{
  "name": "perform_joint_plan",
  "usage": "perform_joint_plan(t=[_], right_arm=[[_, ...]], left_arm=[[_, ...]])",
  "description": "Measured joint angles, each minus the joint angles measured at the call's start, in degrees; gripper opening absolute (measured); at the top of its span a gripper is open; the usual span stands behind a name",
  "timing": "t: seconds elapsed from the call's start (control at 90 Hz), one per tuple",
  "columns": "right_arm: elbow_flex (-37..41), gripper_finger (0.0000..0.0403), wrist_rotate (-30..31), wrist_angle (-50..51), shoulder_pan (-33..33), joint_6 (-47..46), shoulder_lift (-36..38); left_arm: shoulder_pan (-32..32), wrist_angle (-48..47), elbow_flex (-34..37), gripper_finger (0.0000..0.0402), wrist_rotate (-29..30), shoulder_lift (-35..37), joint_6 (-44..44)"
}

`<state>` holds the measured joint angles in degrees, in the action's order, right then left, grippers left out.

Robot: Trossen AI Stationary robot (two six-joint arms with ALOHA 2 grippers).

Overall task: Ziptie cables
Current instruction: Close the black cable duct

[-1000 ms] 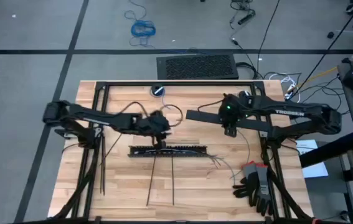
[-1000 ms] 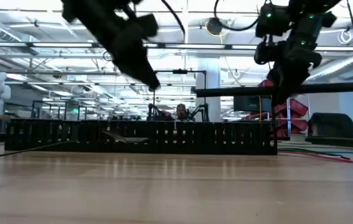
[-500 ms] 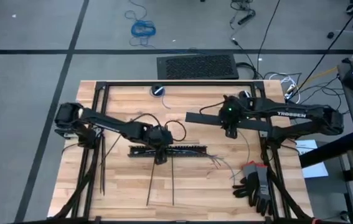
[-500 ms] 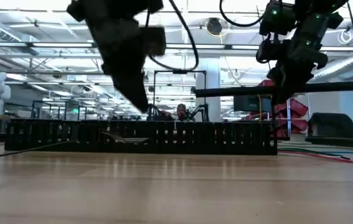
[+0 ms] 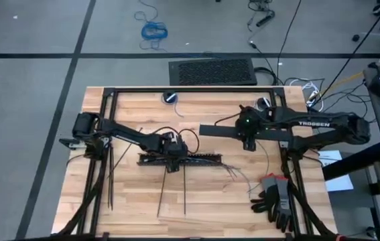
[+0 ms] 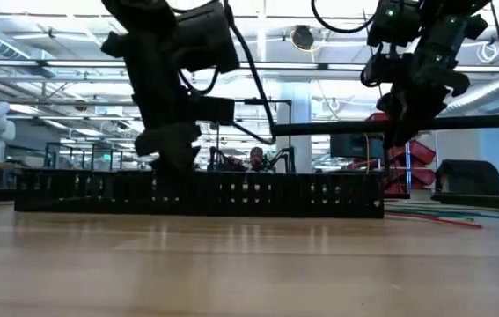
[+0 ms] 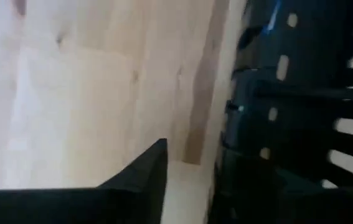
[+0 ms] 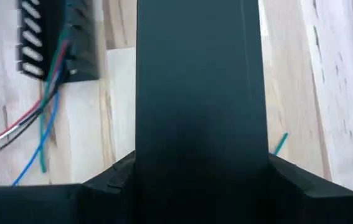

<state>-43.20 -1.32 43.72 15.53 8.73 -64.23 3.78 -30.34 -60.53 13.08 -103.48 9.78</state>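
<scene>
One slotted bar (image 5: 200, 159) lies on the table, and there is one flat black bar (image 5: 218, 128) beyond its right end. Two zipties (image 5: 184, 191) lie on the near side of the slotted bar; off its left end lie one or two more, too close together to separate. One bundle of cables (image 5: 233, 173) splays from its right end, showing red, green, blue and grey strands. Farther right lies one heap of gloves (image 5: 273, 199).
</scene>
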Motion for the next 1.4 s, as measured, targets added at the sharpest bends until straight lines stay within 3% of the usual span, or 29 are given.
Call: perform_joint_plan(t=[0.2, 0.367, 0.533, 0.789, 1.0, 1.1, 1.233, 1.4], right_arm=[[0.02, 0.0207, 0.04, -0.24, -0.32, -0.56, 0.0], [0.04, 0.0207, 0.02, -0.41, -0.32, -0.68, -0.02], [0.13, 0.0207, 0.03, -0.79, -0.16, -0.33, -0.95], [0.19, 0.0207, 1.61, -1.57, -0.15, 0.77, -3.8], [0.16, 0.0207, 3.0, -2.24, -0.08, 2.02, -4.22], [0.15, 0.0207, 2.99, -3.0, 0.59, 3.09, -4.23], [0.09, 0.0207, 3.02, -3.71, 2.23, 4.37, -4.22], [0.07, 0.0207, 3.05, -1.91, 5.2, 6.32, -4.2]], left_arm=[[-4.73, 0.25, 1.36, 0.0026, 3.24, 0.66, -7.26], [-8.82, 0.55, 1.9, 0.0019, 2.92, 1.79, -14.77], [-12.44, 0.09, 1.99, 0.005, -1.46, 4.15, -20.62], [-19.24, -6.59, 2.08, 0.013, -5.41, 7.7, -26.02], [-24.42, -7.94, 2.36, 0.0185, -13.05, 12.21, -26.84], [-25.78, -4.39, 2.36, 0.0201, -15.44, 15.06, -25.53], [-24.73, 9.7, 2.34, 0.0218, -23.15, 17.39, -20.77], [-20.38, 19.6, 2.26, 0.0235, -21.42, 14.31, -19.87]])
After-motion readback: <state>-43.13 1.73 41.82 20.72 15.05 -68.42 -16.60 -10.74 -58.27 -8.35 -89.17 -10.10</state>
